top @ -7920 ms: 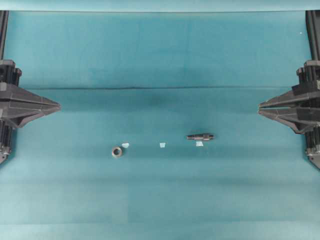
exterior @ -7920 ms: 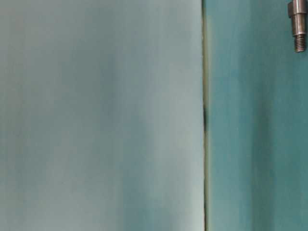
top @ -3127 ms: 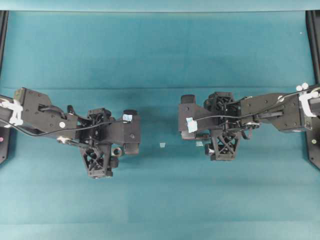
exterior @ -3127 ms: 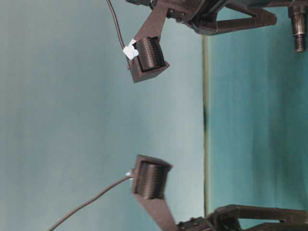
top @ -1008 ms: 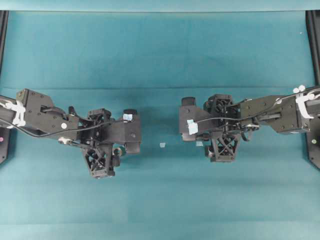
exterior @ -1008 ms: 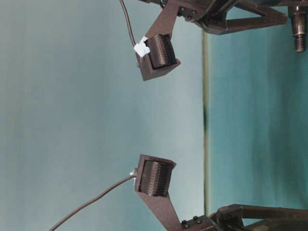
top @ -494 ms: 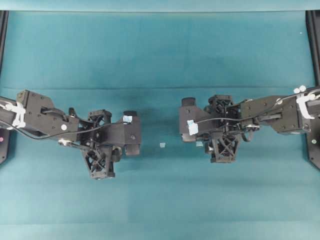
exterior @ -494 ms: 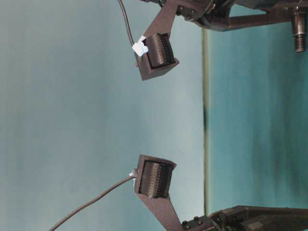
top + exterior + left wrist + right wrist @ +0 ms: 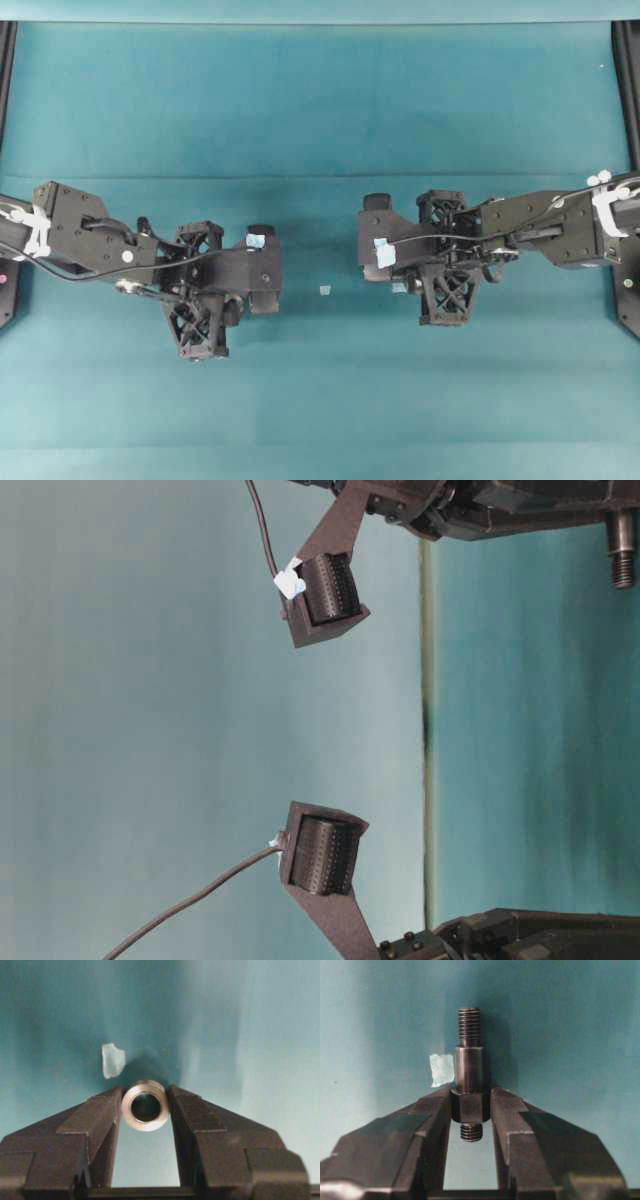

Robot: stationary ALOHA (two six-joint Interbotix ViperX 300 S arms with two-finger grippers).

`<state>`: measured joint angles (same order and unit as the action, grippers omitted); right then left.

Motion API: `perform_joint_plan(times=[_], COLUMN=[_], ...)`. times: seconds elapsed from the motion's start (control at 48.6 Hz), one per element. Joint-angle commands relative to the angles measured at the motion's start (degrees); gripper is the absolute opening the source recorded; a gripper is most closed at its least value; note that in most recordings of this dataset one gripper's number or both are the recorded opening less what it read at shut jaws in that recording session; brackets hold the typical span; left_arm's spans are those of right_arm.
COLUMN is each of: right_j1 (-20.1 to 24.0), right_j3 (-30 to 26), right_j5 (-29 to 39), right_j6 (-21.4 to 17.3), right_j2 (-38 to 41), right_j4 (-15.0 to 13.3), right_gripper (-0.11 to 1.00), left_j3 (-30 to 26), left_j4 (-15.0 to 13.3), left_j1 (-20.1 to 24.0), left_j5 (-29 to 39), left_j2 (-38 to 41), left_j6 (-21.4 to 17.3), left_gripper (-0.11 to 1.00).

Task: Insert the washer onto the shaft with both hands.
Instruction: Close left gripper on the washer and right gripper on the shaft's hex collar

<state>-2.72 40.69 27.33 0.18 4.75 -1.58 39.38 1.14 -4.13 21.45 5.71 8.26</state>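
We clamp our left gripper point(image 9: 146, 1110) on the washer point(image 9: 145, 1105) and our right gripper point(image 9: 470, 1110) on the shaft's point(image 9: 469, 1075) collar, leaving its threaded tip free for the ring.

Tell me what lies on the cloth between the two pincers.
Overhead view: only one pale blue tape scrap lies between the left pincer and right pincer; otherwise bare cloth.

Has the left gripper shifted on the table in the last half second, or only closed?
No. In the overhead view the left gripper sits at the same spot relative to the middle tape scrap. Its fingers now touch the washer on both sides.
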Motion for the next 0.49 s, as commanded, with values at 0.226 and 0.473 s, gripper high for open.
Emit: perform_joint_plan(times=[0.226,0.473], right_j1=[-0.35,-0.09], right_j3=[-0.18,-0.44], right_j5=[0.09,0.0], right_j6=[0.62,0.44], right_j2=[-0.18,-0.97], right_j4=[0.44,0.62], right_gripper=[0.0,0.0], left_j3=[-0.88,-1.41], left_j4=[0.0,0.0], left_j1=[-0.44,-0.44], left_j5=[-0.26,-0.18], left_j2=[-1.05,-2.37], left_j6=[-0.09,0.0], left_gripper=[0.37,0.37])
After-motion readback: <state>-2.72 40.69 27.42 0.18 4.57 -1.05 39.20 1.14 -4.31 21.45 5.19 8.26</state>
